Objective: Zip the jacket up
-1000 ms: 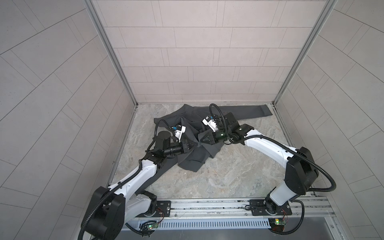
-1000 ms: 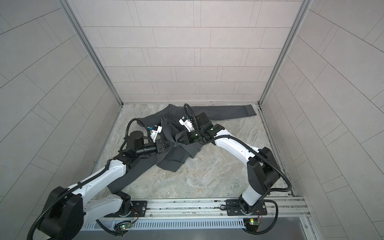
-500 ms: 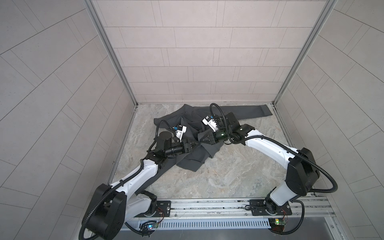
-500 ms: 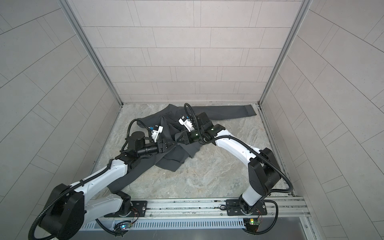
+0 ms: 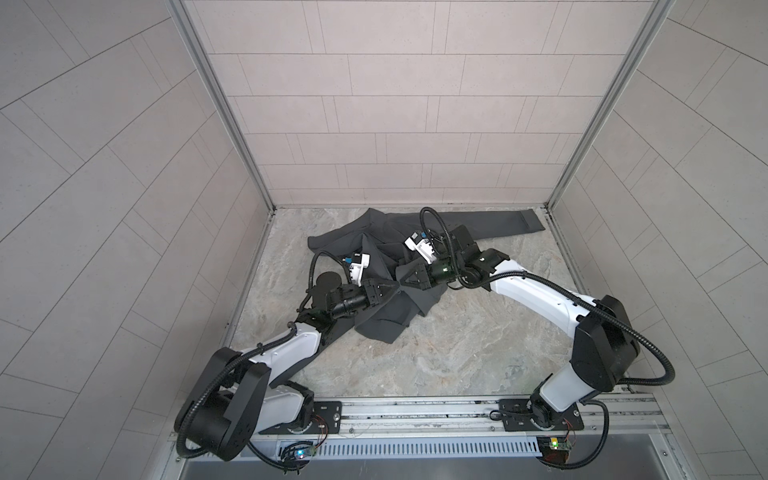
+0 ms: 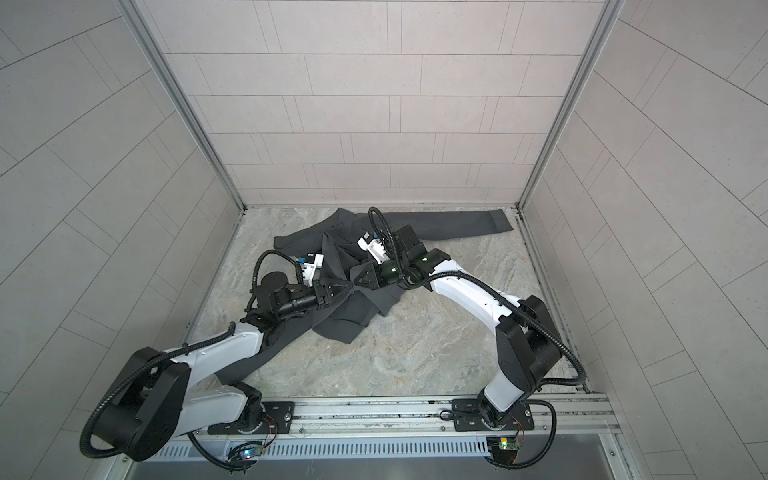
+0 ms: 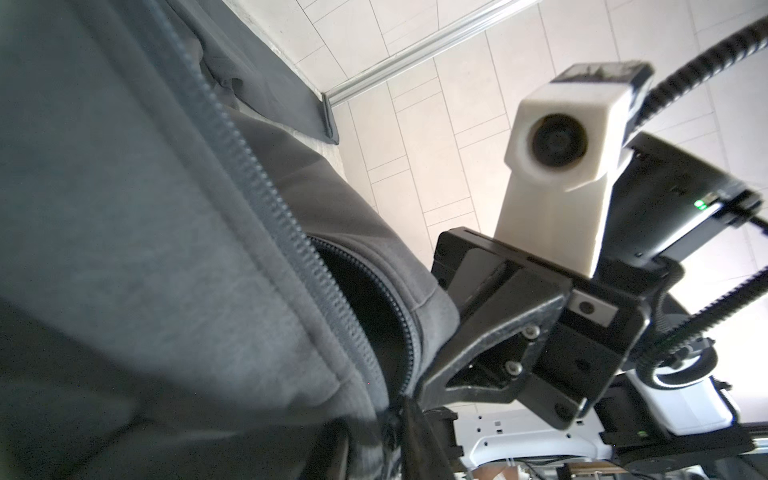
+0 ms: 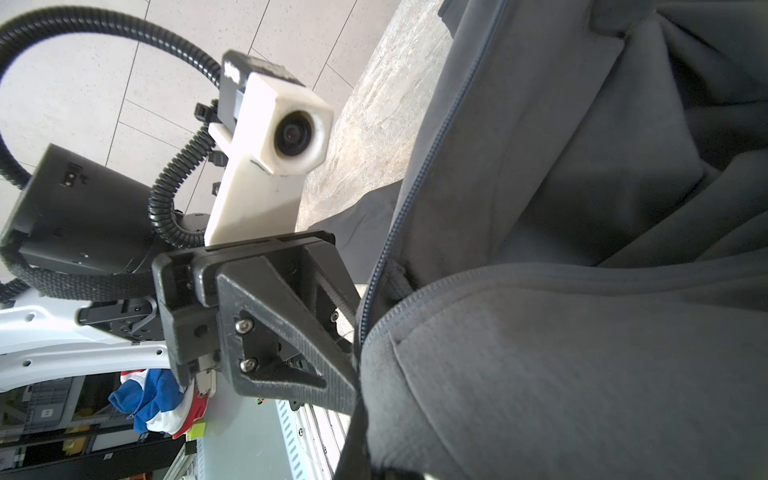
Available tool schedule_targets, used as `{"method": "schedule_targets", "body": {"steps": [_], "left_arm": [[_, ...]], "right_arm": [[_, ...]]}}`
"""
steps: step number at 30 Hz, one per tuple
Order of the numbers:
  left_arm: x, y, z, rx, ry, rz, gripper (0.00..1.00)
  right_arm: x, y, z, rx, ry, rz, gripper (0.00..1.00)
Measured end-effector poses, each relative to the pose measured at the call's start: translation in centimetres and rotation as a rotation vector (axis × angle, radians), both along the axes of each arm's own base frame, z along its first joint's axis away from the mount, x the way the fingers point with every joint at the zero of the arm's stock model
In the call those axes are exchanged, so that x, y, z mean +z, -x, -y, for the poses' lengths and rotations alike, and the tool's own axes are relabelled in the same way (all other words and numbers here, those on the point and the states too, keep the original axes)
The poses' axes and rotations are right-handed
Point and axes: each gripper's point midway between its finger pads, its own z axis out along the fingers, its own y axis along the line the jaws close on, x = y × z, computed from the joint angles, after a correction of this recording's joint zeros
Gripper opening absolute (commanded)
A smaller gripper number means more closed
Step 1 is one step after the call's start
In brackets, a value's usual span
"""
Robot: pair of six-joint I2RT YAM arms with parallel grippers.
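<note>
Jacket (image 5: 386, 320) crumpled | right gripper (image 5: 402, 281) clamped on it | left gripper (image 5: 395, 287) touching, closure unclear

matt woven cloth jacket (image 5: 388, 322) on a rough, stone-look floor (image 5: 461, 349).

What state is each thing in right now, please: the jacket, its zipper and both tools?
jacket: crumpled on the table, front edge lifted.
zipper: open, teeth rows apart.
right tool: shut on the jacket's front edge.
left tool: at the zipper edge; grip unclear.
</note>
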Motion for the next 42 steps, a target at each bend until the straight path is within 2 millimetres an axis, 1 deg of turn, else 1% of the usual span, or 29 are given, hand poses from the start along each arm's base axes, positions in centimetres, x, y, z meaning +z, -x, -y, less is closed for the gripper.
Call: {"method": "schedule_targets", "body": {"steps": [7,15,31,33,35,38,40,42], "left_arm": [[0.6,0.1,0.0,0.0,0.028,0.018,0.13],[0.5,0.4,-0.1,0.0,0.046,0.02,0.33],[0.9,1.0,-0.4,0.003,0.075,0.053,0.33],[1.0,1.0,-0.4,0.003,0.08,0.058,0.31],[1.0,1.1,-0.4,0.003,0.081,0.056,0.24],[0.9,1.1,-0.4,0.003,0.083,0.052,0.18],[0.9,1.1,-0.4,0.003,0.084,0.05,0.11],[0.8,1.1,-0.5,0.004,0.084,0.049,0.0]], "right_arm": [[0.0,-0.1,0.0,-0.003,0.001,0.003,0.0],[0.0,-0.1,0.1,-0.004,0.002,0.001,0.0],[-0.2,0.0,0.1,-0.004,0.008,-0.005,0.0],[-0.2,0.0,0.1,-0.004,0.008,-0.005,0.0],[-0.2,0.0,0.1,-0.004,0.008,-0.006,0.0],[-0.2,0.0,0.1,-0.004,0.008,-0.005,0.0],[-0.2,0.0,0.1,-0.004,0.008,-0.005,0.0],[-0.2,0.0,0.1,-0.005,0.009,-0.006,0.0]]}}
